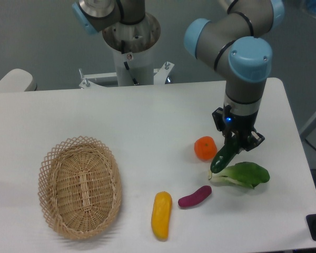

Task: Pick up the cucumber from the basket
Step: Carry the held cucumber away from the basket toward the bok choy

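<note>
Camera: single fixed view, raised, in front of the table; angled downward, facing the arm's base
Range: medium; whole tabletop visible

Your two-finger gripper grips the dark green glossy cucumber, tilted.
Its low end hangs by the leafy bok choy; the orange fruit sits at its nine o'clock, the oval wicker basket far left.
</note>
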`<state>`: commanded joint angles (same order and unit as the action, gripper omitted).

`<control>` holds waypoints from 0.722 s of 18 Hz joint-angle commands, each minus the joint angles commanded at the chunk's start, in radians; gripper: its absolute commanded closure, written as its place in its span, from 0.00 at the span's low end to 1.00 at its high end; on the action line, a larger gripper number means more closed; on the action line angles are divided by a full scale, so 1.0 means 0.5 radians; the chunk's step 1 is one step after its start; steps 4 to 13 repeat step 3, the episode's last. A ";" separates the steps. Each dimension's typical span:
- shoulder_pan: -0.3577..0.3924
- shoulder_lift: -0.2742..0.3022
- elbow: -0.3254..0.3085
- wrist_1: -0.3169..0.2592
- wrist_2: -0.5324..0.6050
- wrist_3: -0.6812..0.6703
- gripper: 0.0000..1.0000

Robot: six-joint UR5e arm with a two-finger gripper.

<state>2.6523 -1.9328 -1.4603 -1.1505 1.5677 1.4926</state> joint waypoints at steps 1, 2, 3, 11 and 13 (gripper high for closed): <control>0.000 0.000 0.003 0.000 0.000 0.000 0.87; 0.000 0.000 0.006 0.000 -0.003 0.003 0.87; 0.000 0.000 0.009 0.000 -0.003 0.000 0.87; 0.000 0.000 0.009 0.000 -0.003 0.000 0.87; 0.000 0.000 0.009 0.000 -0.003 0.000 0.87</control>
